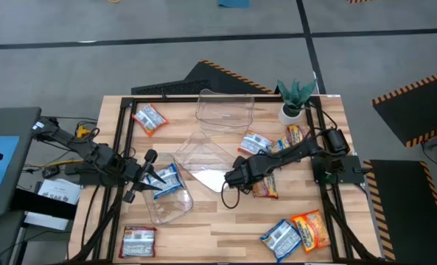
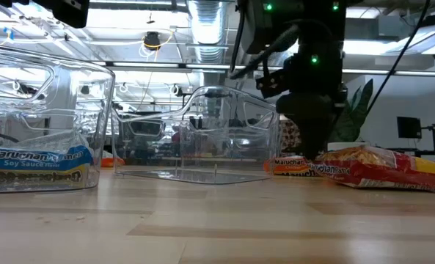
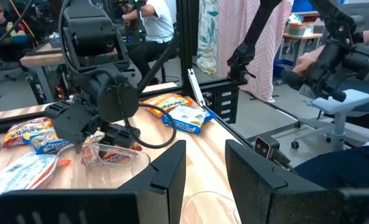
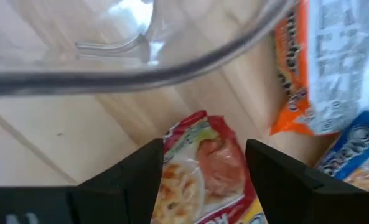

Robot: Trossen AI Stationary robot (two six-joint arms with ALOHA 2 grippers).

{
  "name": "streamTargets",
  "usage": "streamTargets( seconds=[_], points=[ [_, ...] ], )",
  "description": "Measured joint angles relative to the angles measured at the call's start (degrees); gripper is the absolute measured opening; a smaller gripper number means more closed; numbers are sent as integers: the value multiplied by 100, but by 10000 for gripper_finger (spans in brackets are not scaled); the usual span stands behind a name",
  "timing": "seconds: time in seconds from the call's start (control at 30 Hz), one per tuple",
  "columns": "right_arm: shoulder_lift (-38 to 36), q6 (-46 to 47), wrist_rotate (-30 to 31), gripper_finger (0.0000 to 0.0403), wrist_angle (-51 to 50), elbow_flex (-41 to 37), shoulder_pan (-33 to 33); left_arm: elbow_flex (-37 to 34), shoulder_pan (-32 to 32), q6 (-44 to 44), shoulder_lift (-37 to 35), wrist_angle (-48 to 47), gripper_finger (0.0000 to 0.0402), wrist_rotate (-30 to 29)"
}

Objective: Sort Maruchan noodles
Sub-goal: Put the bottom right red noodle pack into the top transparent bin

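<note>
Maruchan noodles packets lie spread over the wooden table. My right gripper (image 1: pixel 236 177) (image 4: pixel 203 186) points steeply down, open, with one finger on each side of a red packet's end (image 4: pixel 203 162). That packet (image 1: pixel 266 188) lies flat on the wood beside the middle clear bin (image 1: pixel 203 158). At the table's left, my left gripper (image 1: pixel 150 177) points level and is part open and empty above the near-left clear bin (image 1: pixel 166 202). A blue-and-white packet (image 1: pixel 163 180) (image 2: pixel 34 165) lies inside this bin. My left gripper holds nothing over the near-left clear bin, coming level from the table's left (image 1: pixel 156 184). The fingers do not touch the bin. The bin's bottom rests on the table (image 2: pixel 41 187).
A third clear bin (image 1: pixel 225 109) stands at the far middle, with a potted plant (image 1: pixel 293 99) at the far right. Other packets (image 1: pixel 256 142) lie far left (image 1: pixel 148 118), near left (image 1: pixel 138 239), near right (image 1: pixel 281 237) (image 1: pixel 312 228) and under my right arm.
</note>
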Motion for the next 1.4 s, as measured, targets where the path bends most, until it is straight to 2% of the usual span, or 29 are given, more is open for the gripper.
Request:
streamTargets(
  seconds=[0.43,0.67,0.97,1.17,1.4],
  points=[
    [-9,331,-255,255,340,-617,-178,0,0,0,0,0,103,-9],
    [-9,766,-703,255,75,-613,-219,0,-1,0,0,0,103,-10],
    [-24,742,-711,255,-614,-369,-215,0,0,2,0,0,103,-9],
    [-24,626,-1293,255,-700,-310,-203,0,0,2,0,0,103,-11],
    [-26,753,-1449,253,-870,-307,-123,0,0,2,0,-4,103,-11]
  ],
)
